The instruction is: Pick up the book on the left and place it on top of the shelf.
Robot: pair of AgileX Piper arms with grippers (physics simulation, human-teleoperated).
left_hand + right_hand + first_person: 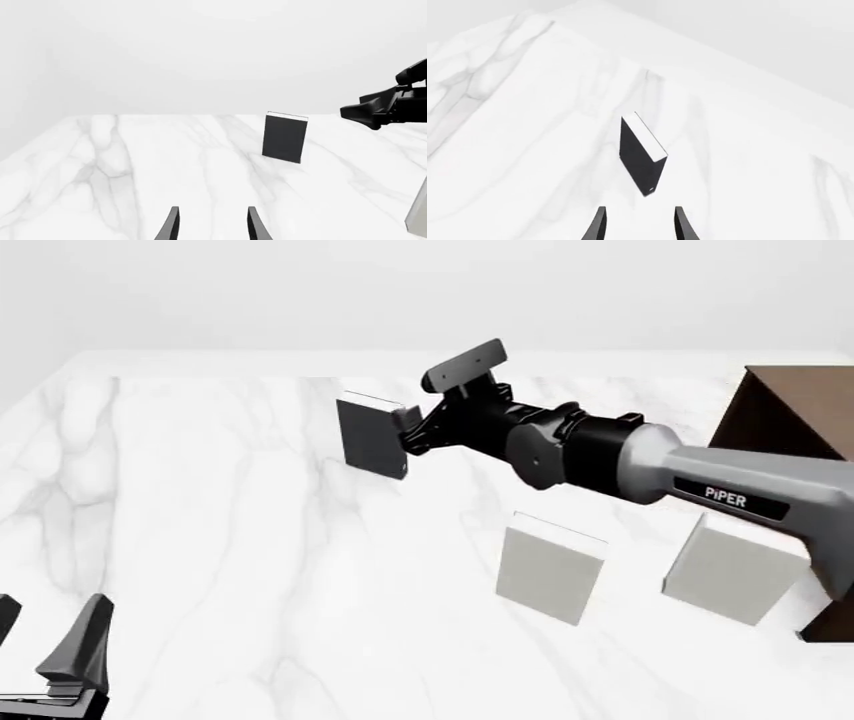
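Note:
The book (370, 435) is dark charcoal with a white page edge and stands upright on the marble table (200, 520), left of the other books. My right gripper (408, 426) reaches across to it from the right and hovers just at its right side. In the right wrist view the book (642, 156) lies just ahead of the open right gripper (639, 222), not between the fingers. My left gripper (47, 635) rests open at the near left corner, far from the book (285, 137). The dark brown shelf (790, 420) stands at the right edge, partly cut off.
Two light grey-white books (550, 570) (731, 570) stand upright in front of the shelf, beneath the right arm (721, 485). The right arm's gripper (383, 107) shows in the left wrist view, along with a grey book's edge (419, 215).

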